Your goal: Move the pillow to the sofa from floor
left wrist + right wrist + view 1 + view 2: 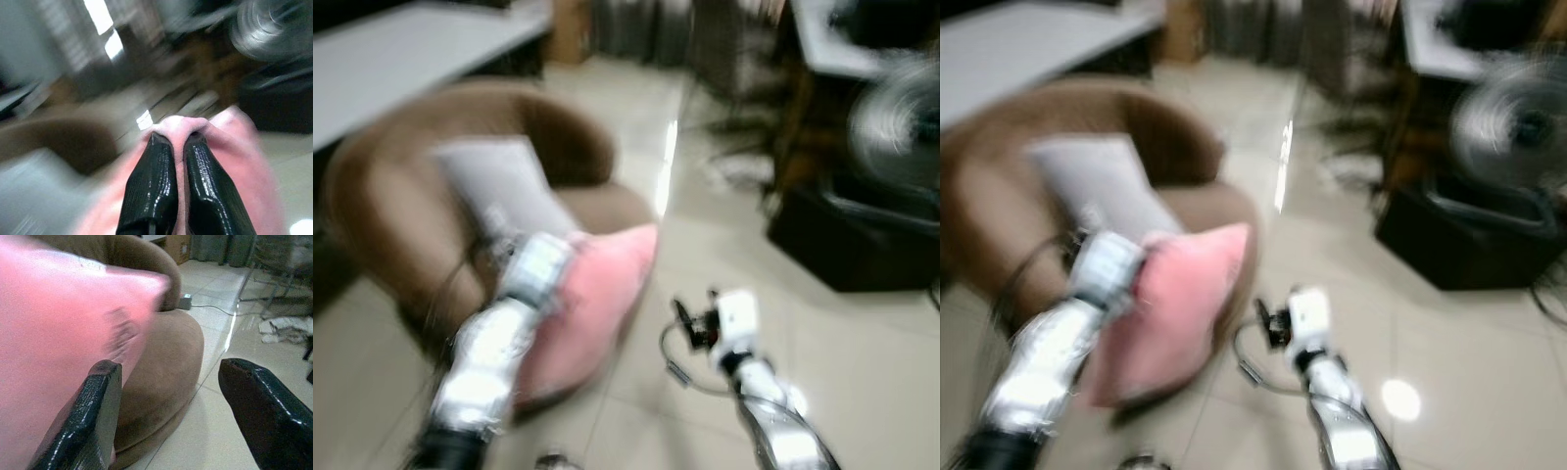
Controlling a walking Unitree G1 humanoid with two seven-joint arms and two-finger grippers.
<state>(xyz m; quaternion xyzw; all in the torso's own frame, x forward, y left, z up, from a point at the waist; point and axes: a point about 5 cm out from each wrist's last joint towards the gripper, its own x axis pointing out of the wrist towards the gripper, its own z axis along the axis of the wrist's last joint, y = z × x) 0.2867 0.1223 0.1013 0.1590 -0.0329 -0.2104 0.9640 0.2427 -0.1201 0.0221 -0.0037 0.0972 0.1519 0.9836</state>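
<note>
While your head views blur, your left gripper (178, 142) is pinching the pink pillow (592, 299) over the front of the sofa (391, 211).

Nearest you, the left arm reaches forward with its black fingers (151, 191) pressed together on a fold of the pillow's edge. Your right gripper (171, 406) hangs to the right above the tiled floor (862, 362), fingers spread wide and holding nothing. Beyond the pillow, a grey cushion (499, 181) leans against the brown sofa's curved back. Farther right, a fan (896, 122) stands above a dark box (852, 240).

pillow (592, 304): pink, soft | pinched in left end effector (178, 147) | hanging tilted over brown sofa (166, 362) seat
</note>
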